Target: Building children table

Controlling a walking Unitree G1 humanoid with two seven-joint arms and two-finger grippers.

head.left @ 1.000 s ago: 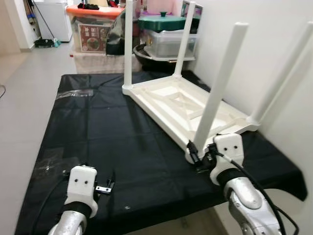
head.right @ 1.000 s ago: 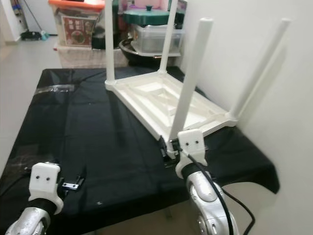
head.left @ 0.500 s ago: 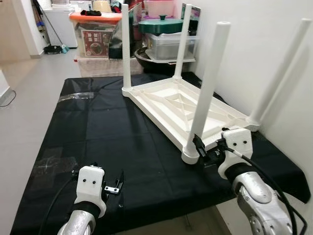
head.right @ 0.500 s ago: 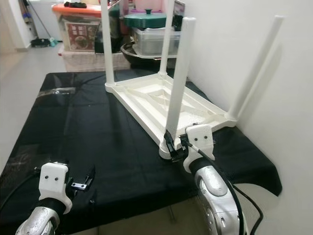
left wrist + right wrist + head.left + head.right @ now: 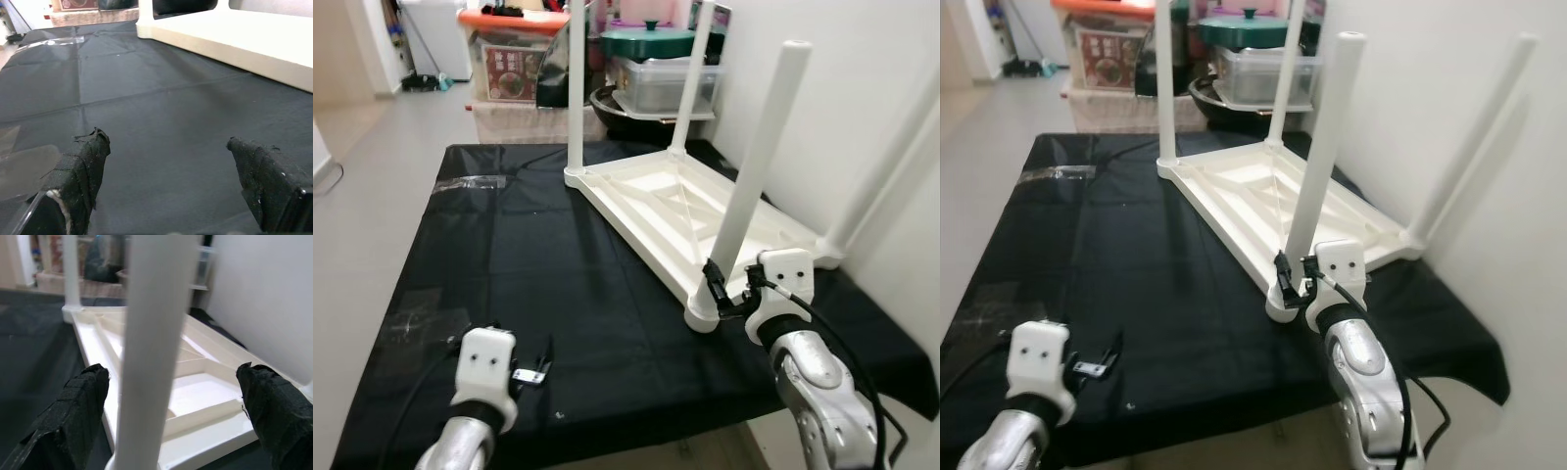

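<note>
Here, your white plastic children's table [image 5: 685, 201] lies upside down on the black cloth [image 5: 509, 264], legs up, beside the white wall [image 5: 862, 88]. Your right gripper [image 5: 166, 406] straddles the nearest white cylindrical leg [image 5: 749, 186], fingers wide apart, not clamped. Your left gripper [image 5: 166, 166] hovers open and empty over the cloth. Storage boxes [image 5: 514, 69] stand behind.

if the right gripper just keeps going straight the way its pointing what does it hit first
Most likely the near table leg. In the right wrist view that white leg stands between the open fingers of the right gripper, close in front. Behind it lies the underside of the upturned table. Exact depth is hard to judge.
</note>
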